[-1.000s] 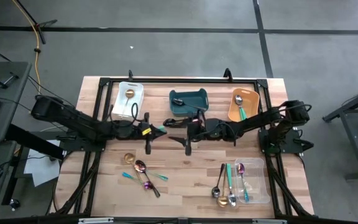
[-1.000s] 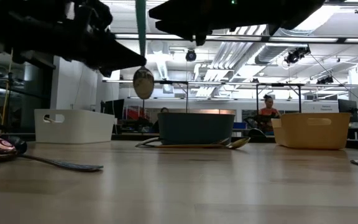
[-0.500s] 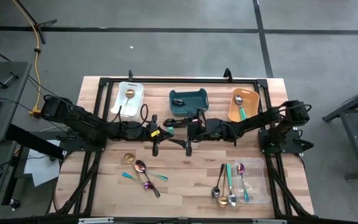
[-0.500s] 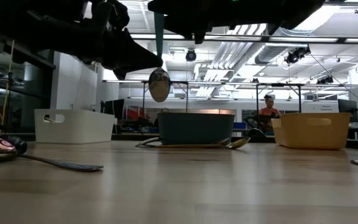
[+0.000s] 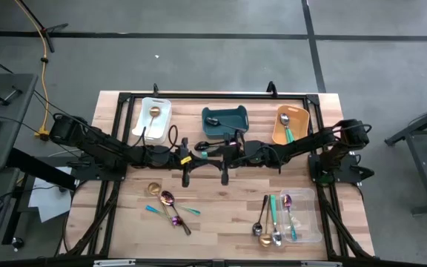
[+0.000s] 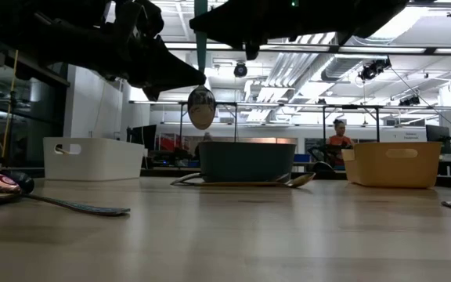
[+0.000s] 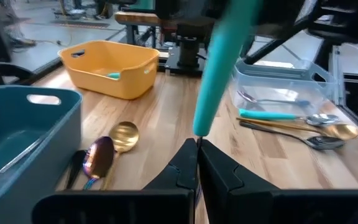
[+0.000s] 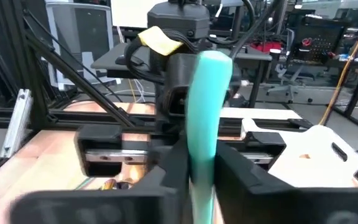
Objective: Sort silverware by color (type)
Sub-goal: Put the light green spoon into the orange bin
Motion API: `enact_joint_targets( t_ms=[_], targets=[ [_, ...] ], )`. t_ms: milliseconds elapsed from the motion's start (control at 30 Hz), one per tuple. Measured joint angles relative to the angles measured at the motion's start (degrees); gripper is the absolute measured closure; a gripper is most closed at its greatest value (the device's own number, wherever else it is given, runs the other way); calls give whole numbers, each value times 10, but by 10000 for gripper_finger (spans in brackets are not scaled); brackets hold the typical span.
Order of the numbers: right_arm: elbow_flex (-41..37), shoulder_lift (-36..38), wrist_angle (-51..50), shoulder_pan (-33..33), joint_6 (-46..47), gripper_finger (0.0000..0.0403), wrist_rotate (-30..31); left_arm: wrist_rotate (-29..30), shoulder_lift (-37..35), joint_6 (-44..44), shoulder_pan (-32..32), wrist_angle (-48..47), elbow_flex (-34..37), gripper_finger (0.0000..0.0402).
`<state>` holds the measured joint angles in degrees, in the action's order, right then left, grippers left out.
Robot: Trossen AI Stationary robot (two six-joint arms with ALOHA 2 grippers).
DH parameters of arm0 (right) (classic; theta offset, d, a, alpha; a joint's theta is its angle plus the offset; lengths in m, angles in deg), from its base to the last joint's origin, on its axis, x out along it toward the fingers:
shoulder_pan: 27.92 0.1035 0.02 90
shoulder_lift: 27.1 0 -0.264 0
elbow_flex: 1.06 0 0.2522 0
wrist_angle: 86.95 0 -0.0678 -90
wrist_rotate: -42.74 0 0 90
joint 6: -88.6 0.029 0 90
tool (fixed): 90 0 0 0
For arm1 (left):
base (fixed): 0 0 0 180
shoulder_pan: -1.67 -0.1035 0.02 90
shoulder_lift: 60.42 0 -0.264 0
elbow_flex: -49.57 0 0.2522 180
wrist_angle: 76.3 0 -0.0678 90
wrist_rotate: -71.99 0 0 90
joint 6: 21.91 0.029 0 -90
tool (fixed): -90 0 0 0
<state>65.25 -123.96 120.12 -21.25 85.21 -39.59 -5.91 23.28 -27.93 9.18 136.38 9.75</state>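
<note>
A teal-handled spoon (image 6: 201, 107) hangs upright over the table's middle, bowl down and handle (image 6: 200, 39) up. My left gripper (image 5: 197, 153) reaches in from the table's left and is shut on it. My right gripper (image 5: 213, 153) comes from the table's right and is closed around the handle higher up. Other silverware lies loose at the near left (image 5: 170, 206). More silverware lies in the white bin (image 5: 153, 119), the teal bin (image 5: 224, 122), the orange bin (image 5: 290, 124) and the clear bin (image 5: 296, 216). My left gripper pinches the spoon between its two fingertips at the lower end of the teal handle (image 7: 198, 135). Its fingers lie level, coming from the table's left, across the spoon. The spoon stands upright, bowl below the fingers, clear of the table. My right gripper has the teal handle (image 8: 206, 106) between its two fingers (image 8: 173, 168), which lie level from the table's right, across the handle. This is higher on the handle than the left gripper's hold.
The white, teal and orange bins line the far edge, and the clear bin sits at the near right. A gold spoon and a purple one (image 7: 101, 152) lie on the wood in front of the teal bin. Bare wood lies below the two grippers.
My left gripper has carried the spoon toward the table's right, up to my right gripper, then stopped. The spoon has stayed upright and clear of the table. My right gripper has kept its place, and its fingers have drawn in around the handle.
</note>
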Motion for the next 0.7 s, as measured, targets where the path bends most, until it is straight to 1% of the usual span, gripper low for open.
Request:
enact_joint_targets(
  t_ms=[167, 267, 400, 567, 700],
  targets=[
    [0, 12, -20, 0, 6, 365, 0, -4, 0, 1, 0, 3, 0, 396],
    [0, 22, -44, 1, 8, 362, 17, 1, -1, 8, 0, 1, 0, 385],
    [0, 48, -115, 1, 8, 363, 38, 3, -22, 12, 0, -28, 0, 360],
    [0, 75, -194, 8, 10, 363, 85, 7, -90, 17, 0, -111, 0, 321],
    [0, 88, -244, 15, 10, 363, 140, 9, -168, 17, 0, -193, 0, 298]
  ],
)
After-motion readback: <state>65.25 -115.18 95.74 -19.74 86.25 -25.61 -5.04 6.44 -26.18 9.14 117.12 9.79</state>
